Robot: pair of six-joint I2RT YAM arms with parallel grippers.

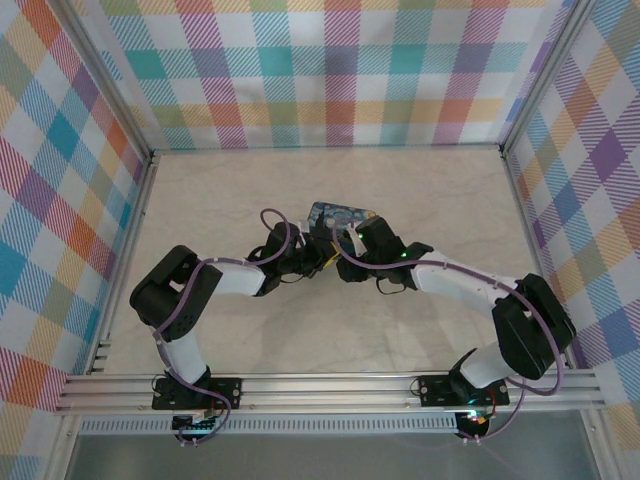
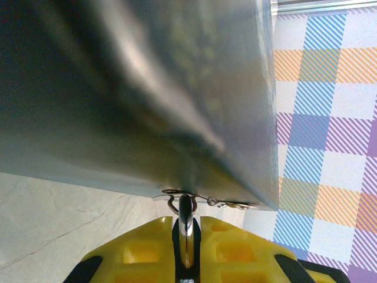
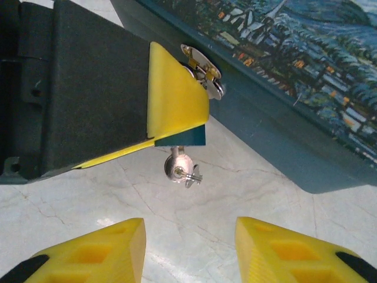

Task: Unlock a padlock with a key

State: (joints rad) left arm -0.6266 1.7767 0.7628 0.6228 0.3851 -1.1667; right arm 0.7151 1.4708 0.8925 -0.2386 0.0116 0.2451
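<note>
A small silver padlock hangs under the hasp of a blue box with a painted lid. A little key sticks out of its round end. My left gripper is shut on the padlock, which shows edge-on between the yellow fingers, right below the box's hasp. From the right wrist, one left finger covers the padlock's upper part. My right gripper stands open just short of the key, with bare table between its fingers. Seen from above, both grippers meet at the box.
The box sits mid-table, slightly toward the back. Checked walls enclose the marble-look tabletop on three sides. Both arms bend inward across the table's middle, and a metal rail runs along the near edge.
</note>
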